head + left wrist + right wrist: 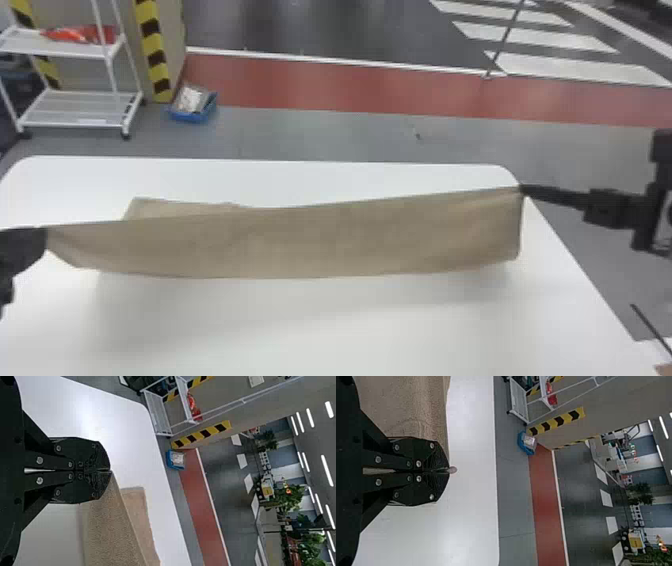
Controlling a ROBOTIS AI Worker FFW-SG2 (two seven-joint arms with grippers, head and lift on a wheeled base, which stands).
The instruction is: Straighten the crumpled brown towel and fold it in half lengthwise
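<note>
Brown towel [300,242] is stretching left to right over the bench [300,325], its long axis running between the left fingers [99,455] and right fingers [437,455], each pinching an end, while a rear flap [175,208] is lying beyond, probably calling for even lowering.

Towel [300,240]: plain brown
Table [310,325]: white
My left gripper [39,239]: black
My right gripper [522,189]: black too
Rack [75,47], upper left: white
Wall edge [151,45]: yellow-and-black stripes
Bin [189,117]: blue
Floor [325,137]: grey, red band, white bars upper right
</note>
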